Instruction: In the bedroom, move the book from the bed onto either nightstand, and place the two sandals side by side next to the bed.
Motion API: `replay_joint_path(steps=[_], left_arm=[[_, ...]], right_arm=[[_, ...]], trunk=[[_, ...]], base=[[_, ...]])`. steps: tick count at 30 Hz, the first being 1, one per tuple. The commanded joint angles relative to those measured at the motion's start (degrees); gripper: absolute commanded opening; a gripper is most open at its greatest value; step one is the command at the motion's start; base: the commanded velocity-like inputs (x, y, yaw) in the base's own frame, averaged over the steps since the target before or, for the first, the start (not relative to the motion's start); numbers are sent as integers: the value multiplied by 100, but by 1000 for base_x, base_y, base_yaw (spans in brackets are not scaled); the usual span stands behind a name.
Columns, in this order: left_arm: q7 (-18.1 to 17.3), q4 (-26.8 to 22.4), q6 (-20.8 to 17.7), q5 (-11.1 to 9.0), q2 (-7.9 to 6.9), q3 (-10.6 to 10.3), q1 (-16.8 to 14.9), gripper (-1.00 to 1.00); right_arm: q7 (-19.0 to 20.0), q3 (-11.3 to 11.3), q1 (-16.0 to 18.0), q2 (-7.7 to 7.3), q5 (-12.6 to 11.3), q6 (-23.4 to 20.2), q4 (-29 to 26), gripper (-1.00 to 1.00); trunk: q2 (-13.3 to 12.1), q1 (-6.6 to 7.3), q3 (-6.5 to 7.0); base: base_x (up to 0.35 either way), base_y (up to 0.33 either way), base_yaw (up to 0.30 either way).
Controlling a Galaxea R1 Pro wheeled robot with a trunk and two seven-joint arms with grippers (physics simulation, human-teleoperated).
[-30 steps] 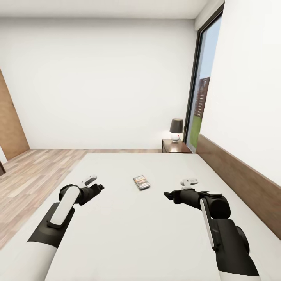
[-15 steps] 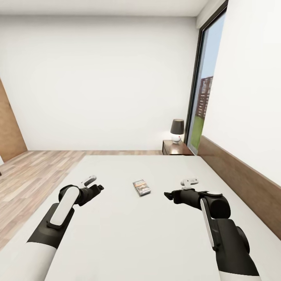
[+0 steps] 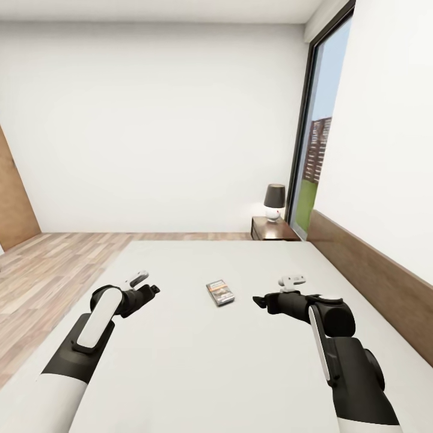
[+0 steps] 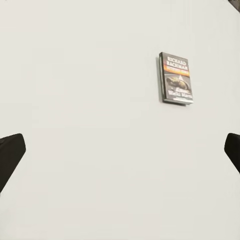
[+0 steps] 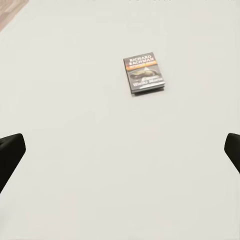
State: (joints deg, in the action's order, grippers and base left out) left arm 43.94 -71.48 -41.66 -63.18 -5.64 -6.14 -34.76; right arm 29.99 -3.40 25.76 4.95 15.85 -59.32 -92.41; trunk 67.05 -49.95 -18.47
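Beyond the bed (image 3: 240, 373), head view shows nightstand (image 3: 272, 229).

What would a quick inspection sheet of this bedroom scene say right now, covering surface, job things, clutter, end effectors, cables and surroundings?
Surface: bed, plain pale mattress, dark wooden side board along its right.
Job's things: book lying flat on the mattress, between the two arms; nightstand beyond the bed's far corner. Sandals: nothing seen.
Clutter: lamp standing on the nightstand.
End effectors: left end effector and right end effector both open, holding nothing, above the mattress, apart from the book.
Cables: nothing seen.
Surroundings: white walls, wood-plank floor, tall window.
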Motion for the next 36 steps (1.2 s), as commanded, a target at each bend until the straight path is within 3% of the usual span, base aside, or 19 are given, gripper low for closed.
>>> replay_joint_path(steps=[1, 36], left_arm=[[59, -6, 6, -54, -6, -13, -3, 100], [62, -23, 15, -41, -2, -21, 6, 100]], right_arm=[[60, -9, 6, 6, 59, -17, -6, 100], [60, -7, -6, 8, 59, 113, -6, 100]], trunk=[[5, -2, -8], [5, -2, -8]], base=[[129, 69, 0], [41, 8, 0]])
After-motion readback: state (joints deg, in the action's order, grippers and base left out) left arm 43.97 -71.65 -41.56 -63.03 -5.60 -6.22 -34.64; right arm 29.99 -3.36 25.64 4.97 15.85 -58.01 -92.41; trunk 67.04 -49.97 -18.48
